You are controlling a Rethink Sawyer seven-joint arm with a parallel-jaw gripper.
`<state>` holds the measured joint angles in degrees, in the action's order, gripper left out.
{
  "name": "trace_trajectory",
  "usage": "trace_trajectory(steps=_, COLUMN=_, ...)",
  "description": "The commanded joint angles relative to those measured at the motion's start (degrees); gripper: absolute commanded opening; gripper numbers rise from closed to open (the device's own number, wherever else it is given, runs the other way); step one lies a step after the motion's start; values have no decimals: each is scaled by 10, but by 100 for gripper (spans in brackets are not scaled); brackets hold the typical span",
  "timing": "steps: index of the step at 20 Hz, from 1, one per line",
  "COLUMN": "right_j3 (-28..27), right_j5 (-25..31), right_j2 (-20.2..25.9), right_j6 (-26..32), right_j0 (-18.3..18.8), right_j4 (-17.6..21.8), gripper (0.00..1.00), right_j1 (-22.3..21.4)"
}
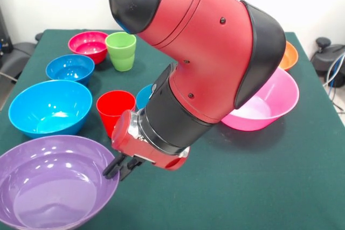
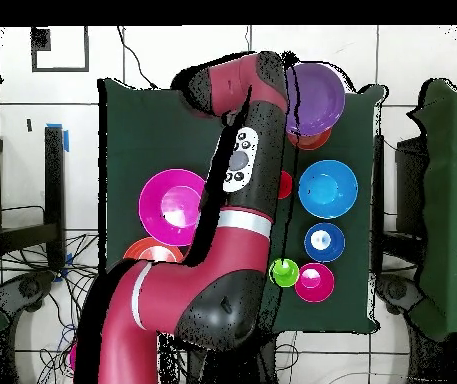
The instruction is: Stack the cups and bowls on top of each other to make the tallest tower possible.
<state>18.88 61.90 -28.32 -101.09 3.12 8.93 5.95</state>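
Note:
My gripper (image 1: 119, 168) hangs low over the green cloth, just right of the purple bowl (image 1: 54, 184), and holds it by the rim. The red cup (image 1: 115, 109) stands upright just behind it, and the light green cup (image 1: 121, 50) stands farther back. The large light blue bowl (image 1: 50, 106), a smaller blue bowl (image 1: 70, 68) and the small magenta bowl (image 1: 88, 44) stand singly on the left. Another blue bowl (image 1: 144, 95) peeks out behind the arm. The hot-pink bowl (image 1: 269, 103) stands on the right, partly hidden by the arm, with an orange bowl (image 1: 289, 55) behind it. No pile of bowls shows.
The red and black arm (image 1: 205, 63) fills the middle of the front view and hides the table behind it. In the overhead view the hot-pink bowl (image 2: 172, 205) and an orange bowl (image 2: 152, 250) lie on one side of the arm, and the purple bowl (image 2: 317, 95) and the light blue bowl (image 2: 328, 188) on the other.

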Motion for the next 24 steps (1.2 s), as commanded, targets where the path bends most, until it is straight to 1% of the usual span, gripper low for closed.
trace_trajectory(steps=1, right_j3=-4, right_j5=15, right_j2=22, right_j6=136, right_j0=2, right_j4=22, gripper=0, right_j1=4)
trace_trajectory(steps=6, right_j3=4, right_j5=10, right_j2=23, right_j6=132, right_j0=0, right_j4=20, gripper=0, right_j1=1)
trace_trajectory(steps=8, right_j3=-10, right_j5=16, right_j2=22, right_j6=132, right_j0=1, right_j4=18, gripper=0, right_j1=7)
trace_trajectory(steps=16, right_j3=-15, right_j5=7, right_j2=19, right_j6=119, right_j0=1, right_j4=21, gripper=0, right_j1=18)
trace_trajectory(steps=21, right_j3=4, right_j5=-8, right_j2=20, right_j6=106, right_j0=-5, right_j4=24, gripper=0, right_j1=13)
trace_trajectory(steps=24, right_j3=-18, right_j5=9, right_j2=16, right_j6=113, right_j0=-2, right_j4=21, gripper=0, right_j1=20)
